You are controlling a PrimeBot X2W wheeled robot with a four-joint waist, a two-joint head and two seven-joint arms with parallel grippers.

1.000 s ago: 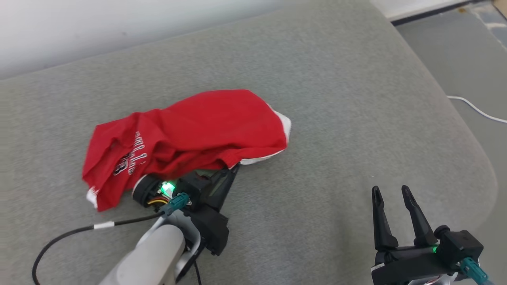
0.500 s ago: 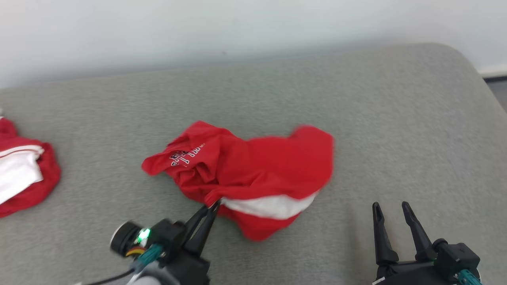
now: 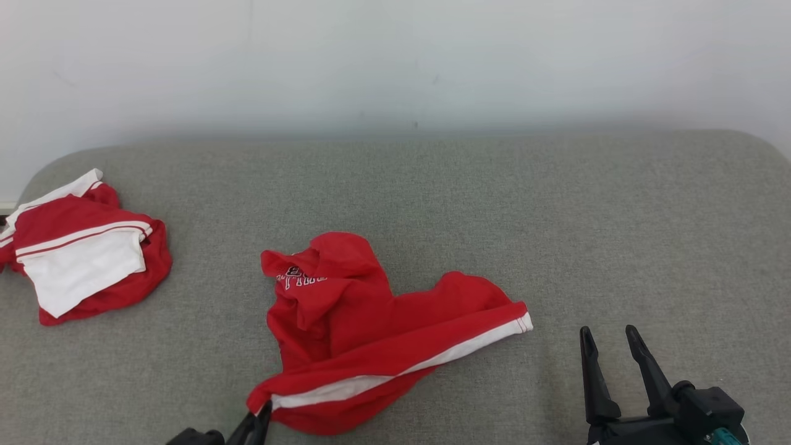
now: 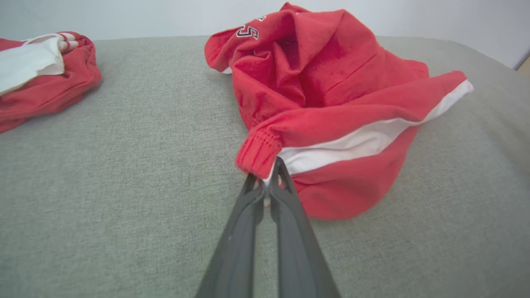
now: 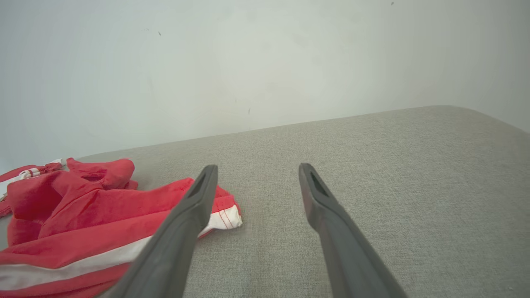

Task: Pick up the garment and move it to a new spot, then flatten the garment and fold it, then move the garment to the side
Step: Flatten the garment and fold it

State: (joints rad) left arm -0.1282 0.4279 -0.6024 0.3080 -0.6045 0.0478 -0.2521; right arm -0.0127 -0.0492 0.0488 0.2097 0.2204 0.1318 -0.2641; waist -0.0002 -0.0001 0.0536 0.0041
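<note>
Pinching the ribbed red edge of the garment (image 4: 331, 95), the left claw (image 4: 271, 169) is closed tightly on the cloth at the near side of the grey padded surface (image 3: 618, 216). The garment, red with a white stripe, lies crumpled around the middle of this surface, a little to the left. The right claw (image 3: 607, 334) stands open and empty at the near right, apart from the cloth. A second red and white pile (image 3: 86, 253) lies at the left edge.
</note>
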